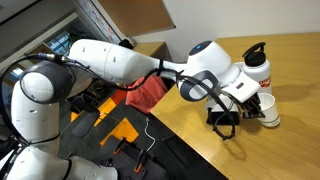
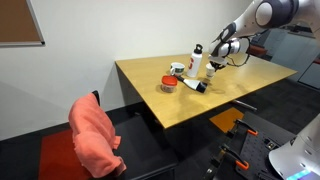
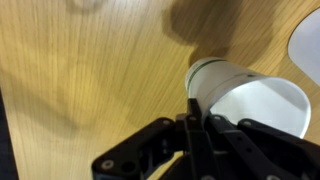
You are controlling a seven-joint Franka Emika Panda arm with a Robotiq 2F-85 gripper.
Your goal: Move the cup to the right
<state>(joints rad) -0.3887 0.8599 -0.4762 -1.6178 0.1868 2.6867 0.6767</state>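
Observation:
The small white cup (image 3: 250, 92) fills the right of the wrist view, its open mouth facing the camera. My gripper (image 3: 196, 122) is shut on the cup, with a black finger pressed against its rim and wall. In an exterior view the cup (image 1: 269, 110) sits low over the wooden table (image 1: 290, 150), right of the gripper (image 1: 248, 104) and just below the tall white black-capped bottle (image 1: 258, 65). In an exterior view the gripper (image 2: 216, 64) is beside the bottle (image 2: 196, 60). I cannot tell whether the cup touches the table.
A white dark-rimmed dish (image 2: 177, 69) and a red object (image 2: 169, 83) lie left of the bottle, and a black-and-white object (image 2: 194, 87) lies in front of it. A pink cloth (image 2: 92, 130) hangs on a chair by the table. A white object's edge (image 3: 310, 40) shows near the cup.

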